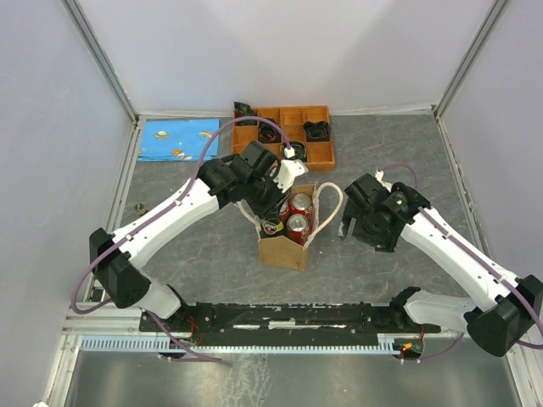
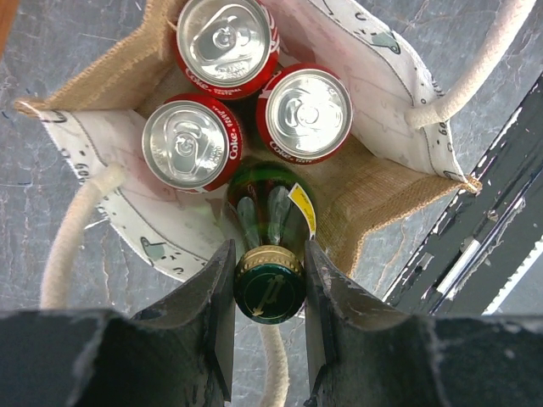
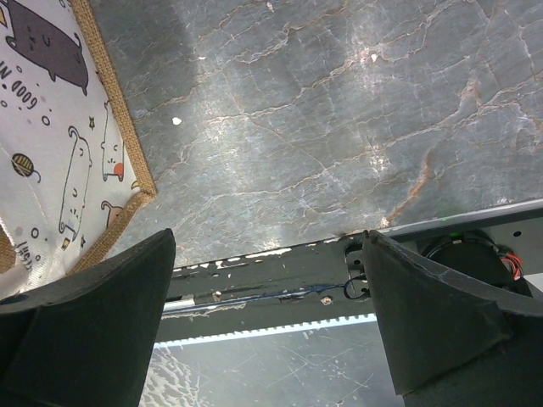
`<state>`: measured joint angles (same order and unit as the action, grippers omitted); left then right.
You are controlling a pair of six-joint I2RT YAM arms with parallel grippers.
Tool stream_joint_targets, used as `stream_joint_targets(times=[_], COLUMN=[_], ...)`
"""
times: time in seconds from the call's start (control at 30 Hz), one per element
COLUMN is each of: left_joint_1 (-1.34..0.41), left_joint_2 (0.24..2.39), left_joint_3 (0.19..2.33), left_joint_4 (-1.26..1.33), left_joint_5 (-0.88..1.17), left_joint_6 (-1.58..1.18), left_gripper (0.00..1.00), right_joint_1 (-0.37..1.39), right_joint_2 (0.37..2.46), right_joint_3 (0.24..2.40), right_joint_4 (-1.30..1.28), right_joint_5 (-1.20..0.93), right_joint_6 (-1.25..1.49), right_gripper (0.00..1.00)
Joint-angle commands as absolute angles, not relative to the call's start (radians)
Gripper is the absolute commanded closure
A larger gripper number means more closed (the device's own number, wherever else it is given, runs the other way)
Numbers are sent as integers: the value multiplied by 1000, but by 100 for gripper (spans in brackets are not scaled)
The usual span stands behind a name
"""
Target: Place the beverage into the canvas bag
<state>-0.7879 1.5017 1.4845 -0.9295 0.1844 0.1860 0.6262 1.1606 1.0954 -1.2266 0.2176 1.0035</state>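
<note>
Here the left claw (image 2: 269, 259) clamps the green bottle (image 2: 270, 292) being lowered into the canvas bag (image 2: 373, 195).

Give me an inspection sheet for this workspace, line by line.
Surface: grey marbled table.
Job's things: canvas bag upright, holding three cans; green bottle tilted, partly in it beside them.
Clutter: orange tray with black items, and a blue mat, both at the far edge.
Grippers: left gripper shut on the bottle's neck; right gripper open, empty, beside the bag.
Cables: purple cables along both arms.
Surroundings: white walls, metal frame.
</note>
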Motion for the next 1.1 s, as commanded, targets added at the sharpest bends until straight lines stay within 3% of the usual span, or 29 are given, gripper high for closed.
stream_joint_targets(times=[0.0,0.6,0.63,0.77,0.83,0.9,1.07], left_joint_1=[-812,-836,-836,-835,-836,-835,-834], left_joint_2=[1485,1443,1444,1432,1419,1405,1375], left_joint_3=[1478,1365,1371,1392,1402,1417,1484], left_joint_4=[-779,-742,-748,-767,-768,-768,-767], left_joint_5=[168,68,69,91,102,106,94], left_joint_6=[149,155,156,159,156,150,118], left_gripper=[97,96,90,35,17,11,8], right_joint_1=[624,624,623,624,624,623,623], right_joint_2=[1153,1098,1095,1088,1085,1082,1093], right_joint_3=[1127,1090,1089,1092,1096,1103,1163], right_joint_4=[-1224,-1230,-1230,-1234,-1236,-1239,-1255], right_joint_5=[223,224,224,226,230,236,266], right_joint_6=[994,1015,1015,1019,1019,1019,1011], right_gripper=[1,1,1,1,1,1,1])
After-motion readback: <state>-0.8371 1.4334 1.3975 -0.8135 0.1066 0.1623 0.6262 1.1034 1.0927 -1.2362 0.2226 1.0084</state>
